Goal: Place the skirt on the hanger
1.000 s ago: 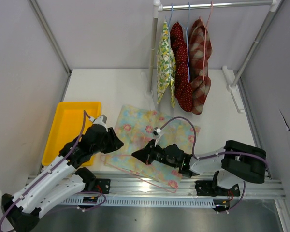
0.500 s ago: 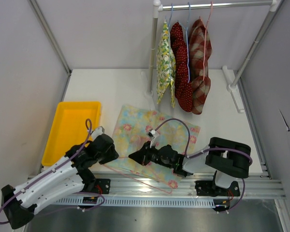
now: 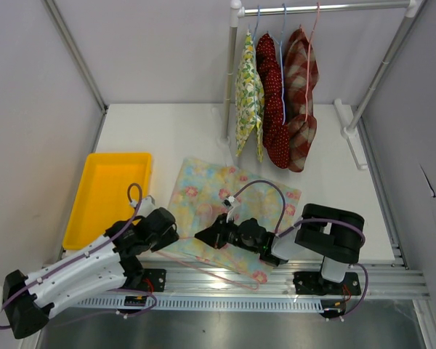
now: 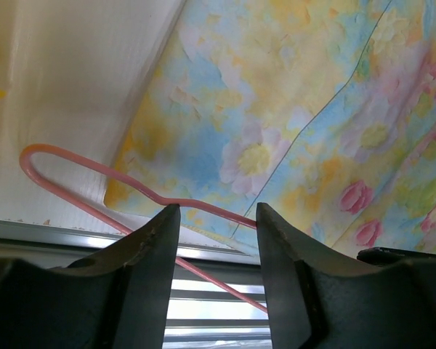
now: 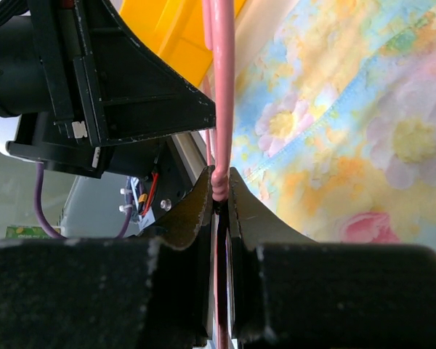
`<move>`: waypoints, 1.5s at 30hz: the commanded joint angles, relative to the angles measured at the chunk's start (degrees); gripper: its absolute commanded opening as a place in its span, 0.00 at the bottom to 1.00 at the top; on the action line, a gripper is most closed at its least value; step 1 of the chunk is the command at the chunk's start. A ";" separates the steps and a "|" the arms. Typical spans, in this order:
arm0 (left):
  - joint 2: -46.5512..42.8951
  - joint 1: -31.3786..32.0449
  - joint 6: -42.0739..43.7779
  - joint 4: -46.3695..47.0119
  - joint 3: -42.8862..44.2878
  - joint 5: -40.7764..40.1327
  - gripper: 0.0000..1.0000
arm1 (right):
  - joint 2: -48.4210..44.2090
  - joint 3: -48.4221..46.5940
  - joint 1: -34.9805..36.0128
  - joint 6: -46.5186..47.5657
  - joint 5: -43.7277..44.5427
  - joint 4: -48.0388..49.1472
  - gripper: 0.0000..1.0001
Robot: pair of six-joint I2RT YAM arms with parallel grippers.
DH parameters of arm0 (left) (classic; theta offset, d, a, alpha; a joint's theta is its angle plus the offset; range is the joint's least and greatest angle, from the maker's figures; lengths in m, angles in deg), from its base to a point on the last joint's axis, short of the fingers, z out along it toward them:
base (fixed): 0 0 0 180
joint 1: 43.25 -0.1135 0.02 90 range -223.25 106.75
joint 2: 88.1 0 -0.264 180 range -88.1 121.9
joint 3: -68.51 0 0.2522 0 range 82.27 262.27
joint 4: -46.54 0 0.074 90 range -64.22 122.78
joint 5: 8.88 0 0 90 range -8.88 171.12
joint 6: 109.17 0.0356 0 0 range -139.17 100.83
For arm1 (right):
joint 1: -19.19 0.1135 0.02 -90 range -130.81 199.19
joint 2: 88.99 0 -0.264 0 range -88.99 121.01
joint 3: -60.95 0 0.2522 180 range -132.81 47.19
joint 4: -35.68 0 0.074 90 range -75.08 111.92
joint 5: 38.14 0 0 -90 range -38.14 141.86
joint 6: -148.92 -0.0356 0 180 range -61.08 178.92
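The pastel floral skirt [image 3: 236,196] lies flat on the table. A pink wire hanger [image 3: 203,266] rests along its near edge and reaches out over the metal rail. My right gripper [image 3: 201,235] is shut on the hanger's wire; in the right wrist view the hanger [image 5: 222,87] runs straight up from the right gripper [image 5: 219,193]. My left gripper [image 3: 168,233] sits low at the skirt's [image 4: 276,109] near left corner. The left gripper [image 4: 218,218] is open, and the hanger [image 4: 94,171] crosses just past its fingertips [image 4: 163,225] without being pinched.
A yellow tray [image 3: 105,196] lies left of the skirt. At the back, a clothes rack [image 3: 327,9] carries three garments [image 3: 276,94] on hangers, its foot [image 3: 352,134] on the table at right. A slotted metal rail [image 3: 276,280] runs along the near edge.
My left arm has dropped back toward the near edge, and its gripper now sits lower at the skirt's corner with slightly wider jaws. The right gripper moved a little lower, still holding the hanger.
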 commanded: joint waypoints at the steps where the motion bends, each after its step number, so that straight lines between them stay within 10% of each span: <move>1: 0.01 1.22 -0.91 -0.41 -1.12 0.24 0.55 | 1.62 0.49 -1.18 1.16 3.24 4.89 0.00; 38: 0.09 2.18 2.95 10.75 -3.93 2.61 0.57 | -7.87 8.67 -0.48 8.72 19.06 -9.08 0.00; 45: 7.90 2.18 1.64 14.71 -7.27 4.28 0.29 | -5.85 8.23 -0.12 8.28 19.15 -9.70 0.00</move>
